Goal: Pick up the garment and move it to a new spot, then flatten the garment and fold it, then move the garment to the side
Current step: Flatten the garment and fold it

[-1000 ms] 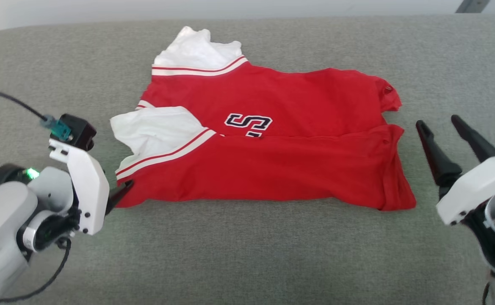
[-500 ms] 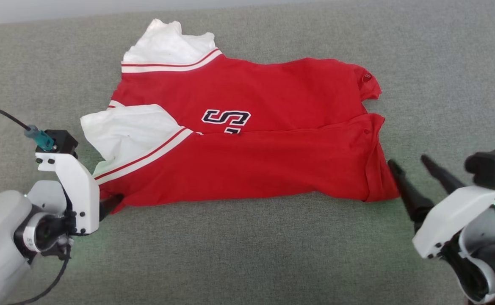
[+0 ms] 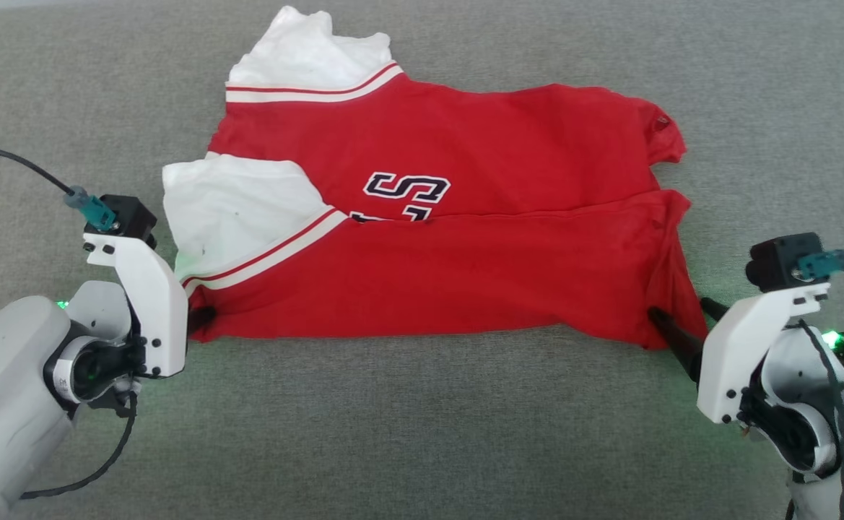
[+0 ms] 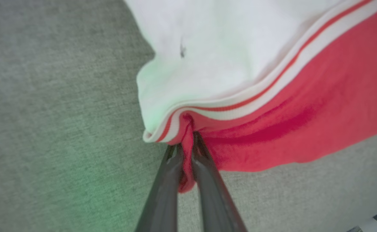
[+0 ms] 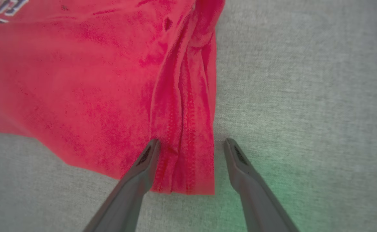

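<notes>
The garment [image 3: 465, 260], a bright-red top with white sleeve ends and a dark letter patch, lies folded lengthwise on the grey cushion [image 3: 422, 433]. My left gripper [image 3: 201, 320] is at its near left corner, shut on a pinch of red fabric [image 4: 188, 154] just below the striped band. My right gripper [image 3: 678, 321] stands open at the near right corner. In the right wrist view its two fingers [image 5: 143, 161] straddle the red hem [image 5: 185, 154], one on the cloth and one on the cushion beside it.
Grey woven cushion [image 5: 304, 80] spreads all round the garment. A white sleeve [image 3: 306, 54] reaches toward the far edge. Cables run from both wrist cameras [image 3: 115, 217].
My left gripper has shut on the garment's near left corner. My right gripper has moved in from the right and now straddles the near right corner. The head view has shifted too.
</notes>
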